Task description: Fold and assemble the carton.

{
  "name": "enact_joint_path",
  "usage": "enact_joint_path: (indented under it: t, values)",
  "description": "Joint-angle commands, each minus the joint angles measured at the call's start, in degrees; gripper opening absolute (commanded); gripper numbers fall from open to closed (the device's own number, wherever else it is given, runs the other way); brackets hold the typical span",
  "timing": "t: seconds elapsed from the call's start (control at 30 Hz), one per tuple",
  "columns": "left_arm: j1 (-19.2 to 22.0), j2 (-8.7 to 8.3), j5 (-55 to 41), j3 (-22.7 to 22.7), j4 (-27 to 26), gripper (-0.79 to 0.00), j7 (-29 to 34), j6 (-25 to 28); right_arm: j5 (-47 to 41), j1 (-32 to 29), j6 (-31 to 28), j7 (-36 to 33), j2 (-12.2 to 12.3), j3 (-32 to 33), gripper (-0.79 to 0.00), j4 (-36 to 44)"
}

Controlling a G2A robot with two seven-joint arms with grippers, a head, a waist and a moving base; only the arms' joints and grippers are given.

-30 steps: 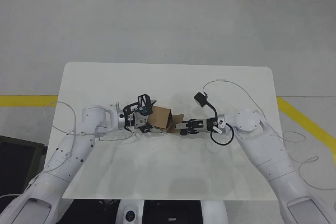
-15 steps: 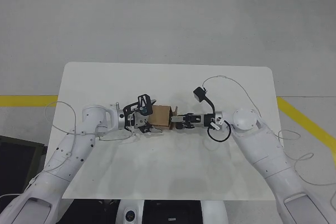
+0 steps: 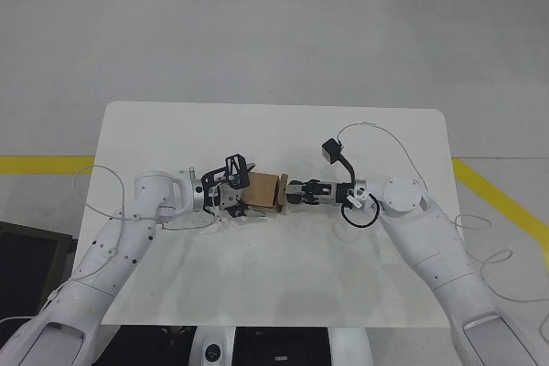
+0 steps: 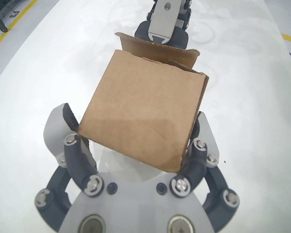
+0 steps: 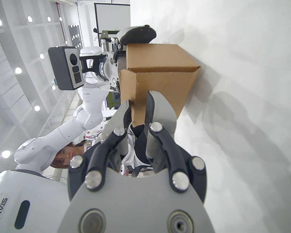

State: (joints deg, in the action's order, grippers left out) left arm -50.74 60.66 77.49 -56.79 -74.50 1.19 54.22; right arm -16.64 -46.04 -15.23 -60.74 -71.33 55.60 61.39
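Note:
The brown cardboard carton [image 3: 263, 190] sits at the middle of the white table [image 3: 274, 284], between my two grippers. My left gripper [image 3: 243, 190] is wide open around the carton [image 4: 145, 107], with one finger on either side wall [image 4: 68, 118]. In the left wrist view, my right gripper [image 4: 168, 29] pushes against the upright end flap [image 4: 160, 49] on the far side. My right gripper [image 5: 138, 109] is slightly open against that flap's outer face, and the carton body [image 5: 160, 59] lies just beyond it. The carton's underside is hidden.
A thin white cable [image 3: 375, 134] loops over the table behind the right arm, and another cable [image 3: 99, 179] hangs off the left edge. Bare table surface lies in front of and behind the carton. Yellow floor tape [image 3: 27, 165] runs past both table ends.
My right gripper has moved left toward the carton, swinging the outstretched end flap in against the box. The left gripper has held the carton in place.

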Motion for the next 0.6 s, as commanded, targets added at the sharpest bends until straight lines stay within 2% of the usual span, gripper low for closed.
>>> enact_joint_path:
  t: [0.0,0.43,0.57]
  values:
    - [0.01,0.0,0.04,-0.01,0.04,0.0,-0.05,0.01,0.23,0.36,0.04,0.03,-0.12,-0.29,-0.671,-0.27]
    - [0.0,0.02,0.15,-0.03,0.18,0.0,-0.07,-0.01,3.44,1.41,1.23,0.06,-0.09,-0.75,-0.625,0.39]
    - [-0.01,0.02,0.11,-0.05,0.16,0.0,-0.01,0.0,4.66,1.77,1.97,-0.25,-0.05,-0.98,-0.634,0.58]
